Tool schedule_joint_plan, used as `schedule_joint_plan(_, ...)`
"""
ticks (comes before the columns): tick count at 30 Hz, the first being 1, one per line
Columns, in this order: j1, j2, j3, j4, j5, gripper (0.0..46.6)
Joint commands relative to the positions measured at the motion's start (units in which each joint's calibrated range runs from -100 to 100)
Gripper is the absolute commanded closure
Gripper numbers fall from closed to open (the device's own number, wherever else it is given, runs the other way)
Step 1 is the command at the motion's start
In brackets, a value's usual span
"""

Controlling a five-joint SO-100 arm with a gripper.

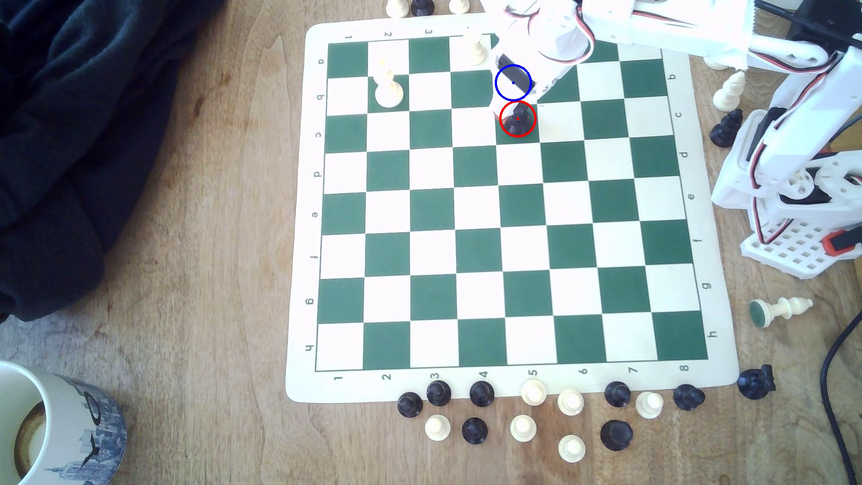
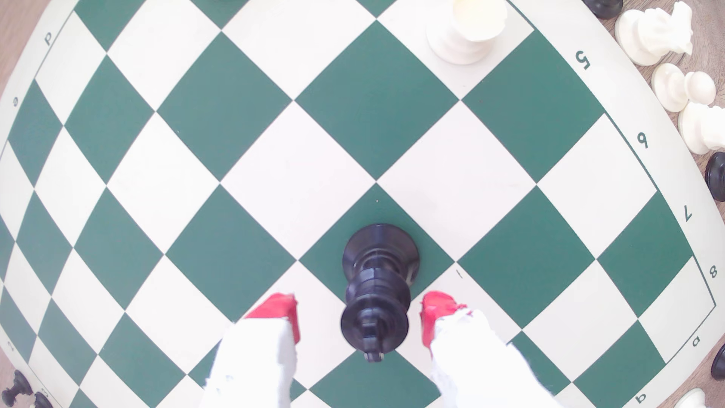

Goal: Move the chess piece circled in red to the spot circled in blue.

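Lined up for the grab: hand (image 2: pixel 359 317) open around black piece (image 2: pixel 376 290), not touching. Next: squeeze, lift, shift onto blue-ringed square (image 1: pixel 501 91).

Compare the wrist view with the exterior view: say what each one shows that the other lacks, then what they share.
Wrist view alone: the claw open, its red-tipped fingers on either side of the black chess piece with gaps to it, and the piece's crown seen from above.

Exterior view alone: the red ring around that piece, the blue-ringed spot next to it, partly covered by the arm, a mug, dark cloth, and pawns below the board.

Both: the green-and-white board, the black piece upright on a green square.
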Motion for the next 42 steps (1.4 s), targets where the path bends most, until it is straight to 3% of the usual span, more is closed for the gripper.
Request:
schedule_joint_plan(1,-0.12,-1.32,-0.70,-0.80,0.24,30.7)
schedule_joint_plan(13,-0.82,-0.90,-0.70,-1.21,-0.05,33.2)
schedule_joint_plan(27,-0.98,-0.22,-0.61,-1.21,0.15,40.9)
schedule_joint_plan(42,-1.37,-9.30,-4.42,5.92,0.73,44.3)
